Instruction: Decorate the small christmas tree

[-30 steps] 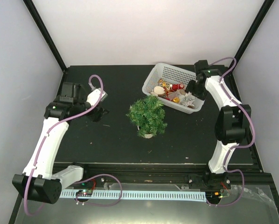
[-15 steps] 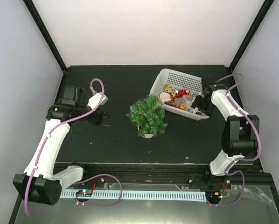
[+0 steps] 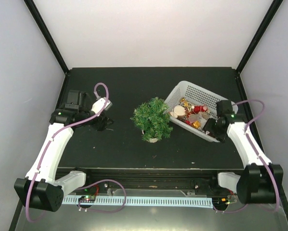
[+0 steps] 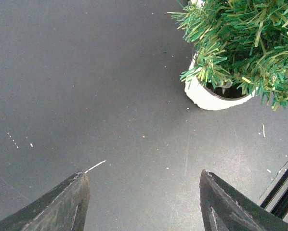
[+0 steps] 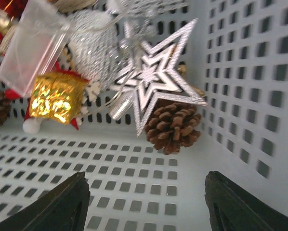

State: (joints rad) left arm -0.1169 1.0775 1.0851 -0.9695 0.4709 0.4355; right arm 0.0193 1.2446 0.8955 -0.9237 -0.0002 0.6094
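From the top external view, the small christmas tree (image 3: 152,119) stands upright near the middle of the black table (image 3: 124,86), its cream pot at the near side of the foliage. To its right, close but not touching, a white perforated basket (image 3: 197,92) sits at an angle, filled with ornaments in red, gold and silver. The right gripper (image 3: 211,129) is at the basket's near right corner; whether its fingers reach inside cannot be told from here. The left gripper (image 3: 101,123) is low over the table, well to the left of the tree, with bare tabletop between them.

In the left wrist view, the left gripper (image 4: 143,202) has its two dark fingers spread apart with nothing between them, only the speckled tabletop below. The small christmas tree (image 4: 240,38) fills the upper right corner (the pot rim (image 4: 206,96) shows beneath the drooping needles), apart from both fingers.

In the right wrist view, the right gripper (image 5: 146,204) is also spread wide and empty, looking down into the basket (image 5: 134,192). Ahead of the fingers lie a silver star (image 5: 156,79), a brown pine cone (image 5: 175,127) partly under it, a gold gift box ornament (image 5: 55,98) to the left, and a clear plastic piece (image 5: 31,53) above that. No finger touches any of them.
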